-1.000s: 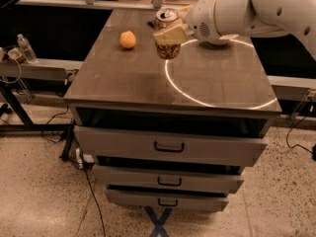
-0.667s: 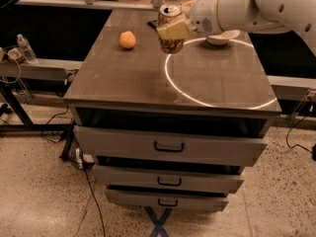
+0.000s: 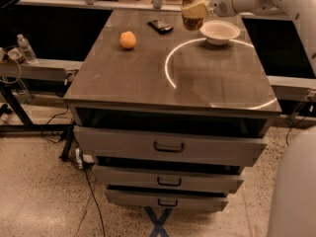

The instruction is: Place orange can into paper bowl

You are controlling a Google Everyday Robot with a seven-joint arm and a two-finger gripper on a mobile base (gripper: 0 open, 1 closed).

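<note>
The orange can (image 3: 193, 18), with a silver top and an orange-tan label, hangs above the table's far side, just left of the paper bowl (image 3: 219, 31). My gripper (image 3: 196, 8) is shut on the can, its pale finger across the can's upper half, and the white arm reaches in from the upper right. The white bowl sits on the table near the far right, inside a bright ring of light, and looks empty.
A small round orange fruit (image 3: 128, 40) lies on the table at the left. A dark flat object (image 3: 160, 26) lies near the far edge. The grey table (image 3: 148, 83) tops a cabinet with three partly open drawers (image 3: 168, 147). A water bottle (image 3: 24, 48) stands at the far left.
The gripper has carried the can away toward the far side, next to the bowl. The bowl, earlier hidden behind the arm, now shows.
</note>
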